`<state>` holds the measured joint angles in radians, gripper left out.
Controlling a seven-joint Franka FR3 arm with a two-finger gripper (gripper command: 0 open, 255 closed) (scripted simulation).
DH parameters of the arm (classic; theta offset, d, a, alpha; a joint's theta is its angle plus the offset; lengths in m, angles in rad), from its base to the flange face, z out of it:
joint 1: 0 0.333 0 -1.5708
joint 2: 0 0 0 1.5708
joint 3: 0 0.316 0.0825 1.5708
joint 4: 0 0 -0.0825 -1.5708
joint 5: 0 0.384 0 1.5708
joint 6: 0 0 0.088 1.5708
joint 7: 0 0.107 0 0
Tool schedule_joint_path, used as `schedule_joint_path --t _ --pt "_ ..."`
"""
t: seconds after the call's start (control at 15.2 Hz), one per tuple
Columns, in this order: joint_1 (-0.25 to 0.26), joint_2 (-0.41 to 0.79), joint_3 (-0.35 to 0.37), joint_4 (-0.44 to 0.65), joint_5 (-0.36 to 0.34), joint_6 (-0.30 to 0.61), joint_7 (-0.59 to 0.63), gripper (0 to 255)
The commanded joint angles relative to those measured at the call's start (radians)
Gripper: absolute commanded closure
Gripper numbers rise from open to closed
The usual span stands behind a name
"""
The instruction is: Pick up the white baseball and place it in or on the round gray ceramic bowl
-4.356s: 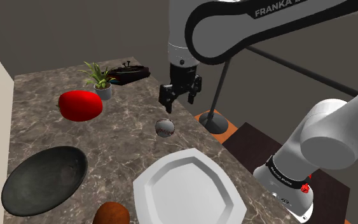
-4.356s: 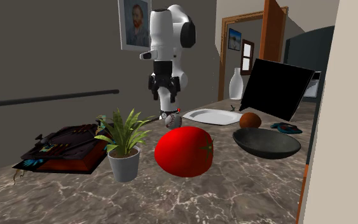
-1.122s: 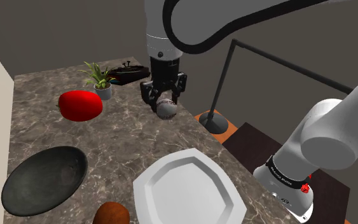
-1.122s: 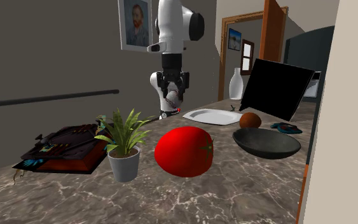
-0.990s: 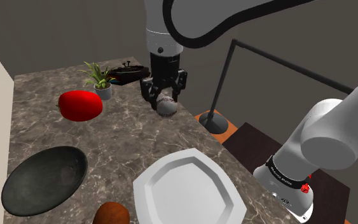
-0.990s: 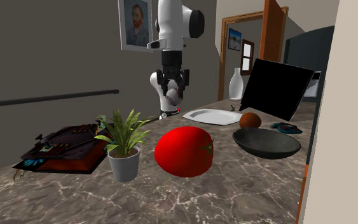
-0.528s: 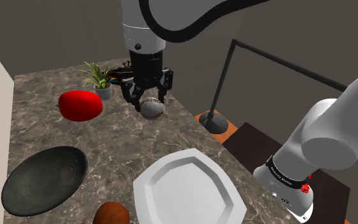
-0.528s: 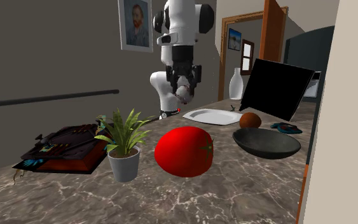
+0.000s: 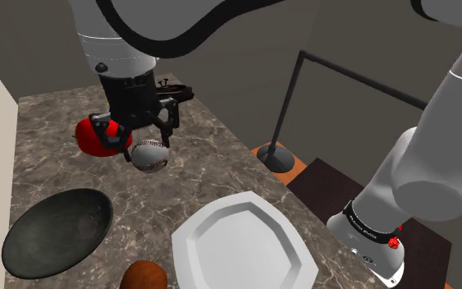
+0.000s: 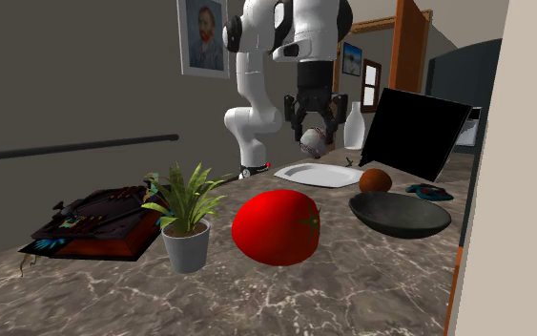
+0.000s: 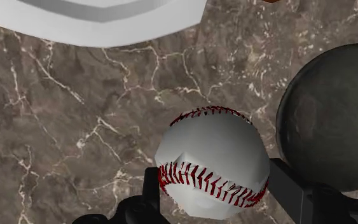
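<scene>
The white baseball (image 9: 148,154) with red stitching hangs high above the marble counter, clasped in my black gripper (image 9: 145,149). In the second exterior view the baseball (image 10: 312,140) and gripper (image 10: 313,136) are in the air in front of the white plate. The wrist view has the ball (image 11: 212,160) between both fingers (image 11: 151,189), over bare marble. The round dark grey bowl (image 9: 57,228) lies at the shoulder view's lower left, off to one side of the ball and apart from it; the bowl (image 10: 400,213) (image 11: 333,118) is empty.
A white octagonal plate (image 9: 244,243) sits near the counter's front edge with a brown round object (image 9: 144,276) beside it. A big red tomato (image 10: 276,226), a potted plant (image 10: 185,218) and a dark record player (image 10: 94,221) stand further back. A black floor lamp pole (image 9: 285,98) rises beyond the counter edge.
The arm has swung toward the shoulder view's left and forward, carrying the baseball from above the counter's edge to over its middle, nearer the bowl. The grip has stayed shut.
</scene>
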<state>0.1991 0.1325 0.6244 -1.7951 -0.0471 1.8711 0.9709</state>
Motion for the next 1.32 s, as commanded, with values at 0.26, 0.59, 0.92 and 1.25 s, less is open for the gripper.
schedule_joint_path --t 0.26,0.59,0.92,1.25 --pt "0.146 0.259 0.012 0.306 -0.15 -0.093 0.159 255" --pt "0.326 0.496 -0.019 0.666 -0.257 -0.23 0.233 255" --pt "0.474 0.691 -0.06 0.988 -0.317 -0.344 0.24 255" --pt "0.438 0.666 -0.053 0.866 -0.312 -0.256 0.252 255"
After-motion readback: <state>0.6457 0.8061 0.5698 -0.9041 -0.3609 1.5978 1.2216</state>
